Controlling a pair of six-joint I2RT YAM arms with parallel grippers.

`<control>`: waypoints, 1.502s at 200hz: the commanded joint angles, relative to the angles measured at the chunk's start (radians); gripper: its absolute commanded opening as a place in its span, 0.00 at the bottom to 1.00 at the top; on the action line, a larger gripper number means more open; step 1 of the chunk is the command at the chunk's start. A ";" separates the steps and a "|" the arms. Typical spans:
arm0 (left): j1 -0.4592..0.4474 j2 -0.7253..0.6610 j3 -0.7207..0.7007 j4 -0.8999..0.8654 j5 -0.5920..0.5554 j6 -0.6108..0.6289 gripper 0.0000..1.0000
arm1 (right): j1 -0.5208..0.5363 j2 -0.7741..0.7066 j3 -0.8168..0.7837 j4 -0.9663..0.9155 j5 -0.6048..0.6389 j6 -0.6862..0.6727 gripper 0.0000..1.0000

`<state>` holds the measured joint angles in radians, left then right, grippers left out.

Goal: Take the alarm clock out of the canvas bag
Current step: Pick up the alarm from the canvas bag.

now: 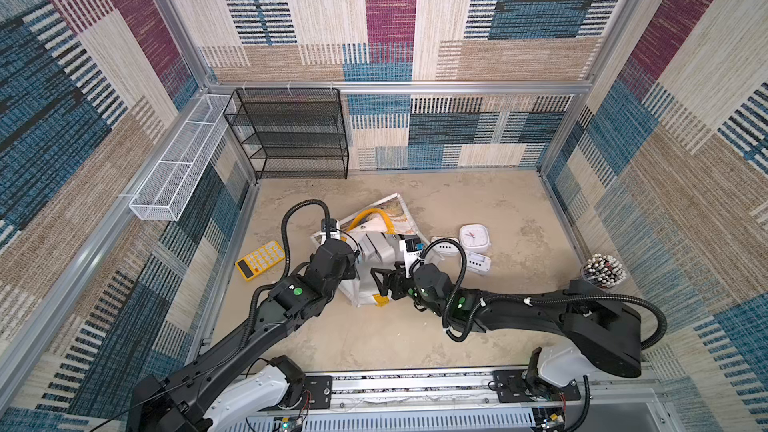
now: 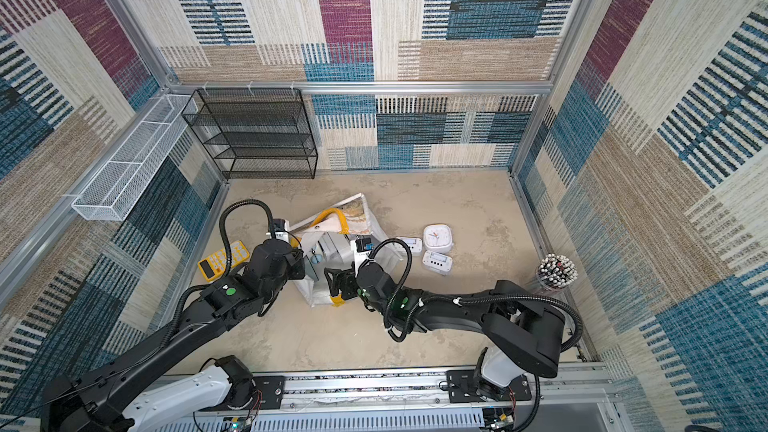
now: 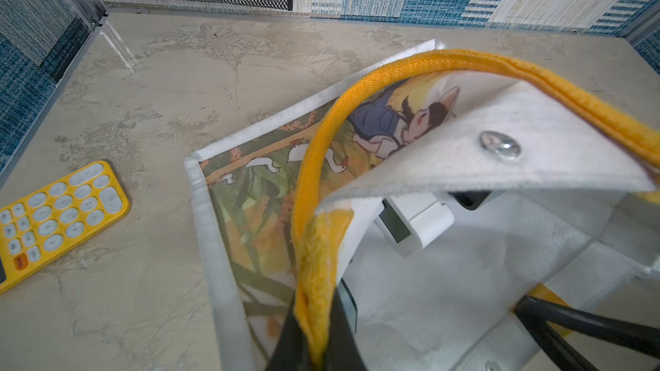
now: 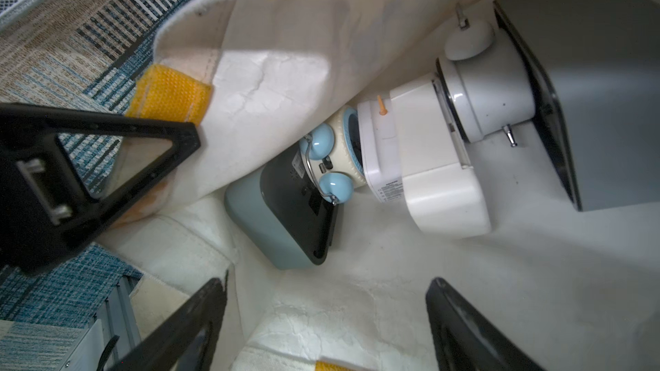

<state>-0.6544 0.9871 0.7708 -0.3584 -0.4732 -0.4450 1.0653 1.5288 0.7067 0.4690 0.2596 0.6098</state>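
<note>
The desk [image 1: 478,326] is occupied at its far left corner by a black mesh shelf [image 1: 291,135]. Near the middle of the desk, somewhat toward the left edge, the canvas bag [image 1: 405,218] is seen lying with its mouth gaping. One yellow strap [image 3: 310,173] is pinched between the closed jaws of the left gripper [image 3: 314,346], and the bag's rim is raised by it. The right gripper [image 4: 326,283] is placed at the bag's mouth with its jaws spread wide and nothing between them. Inside the bag a grey box [image 4: 589,83], a white clock [image 4: 428,173] and a blue-grey clock [image 4: 282,215] with a black face are seen. The small cream alarm clock [image 4: 332,158] with two blue bells is wedged between the latter two. Outside the bag, toward the right edge, a square white clock [image 1: 473,238] is set beside two flat white ones. A yellow calculator [image 1: 260,260] is found by the left edge.
</note>
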 commanded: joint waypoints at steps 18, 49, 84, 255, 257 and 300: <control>0.003 -0.009 0.012 -0.019 -0.038 -0.018 0.00 | -0.002 0.027 0.047 -0.056 0.013 -0.069 0.91; 0.002 -0.013 0.019 -0.015 -0.007 -0.028 0.00 | -0.036 0.051 0.039 -0.041 -0.009 -0.061 0.91; 0.002 -0.018 0.024 -0.015 0.011 -0.034 0.00 | -0.078 0.063 0.022 -0.024 -0.014 -0.093 0.90; 0.002 -0.017 0.034 -0.020 0.014 -0.035 0.00 | -0.146 0.269 0.232 -0.158 0.041 -0.342 0.87; 0.002 -0.016 0.034 -0.020 0.014 -0.034 0.00 | -0.146 0.272 0.235 -0.160 0.043 -0.345 0.87; 0.002 -0.018 0.028 -0.022 0.009 -0.036 0.00 | -0.149 0.320 0.284 -0.187 0.043 -0.391 0.86</control>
<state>-0.6537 0.9733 0.7963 -0.3698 -0.4389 -0.4641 0.9188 1.8294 0.9684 0.2935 0.2817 0.2581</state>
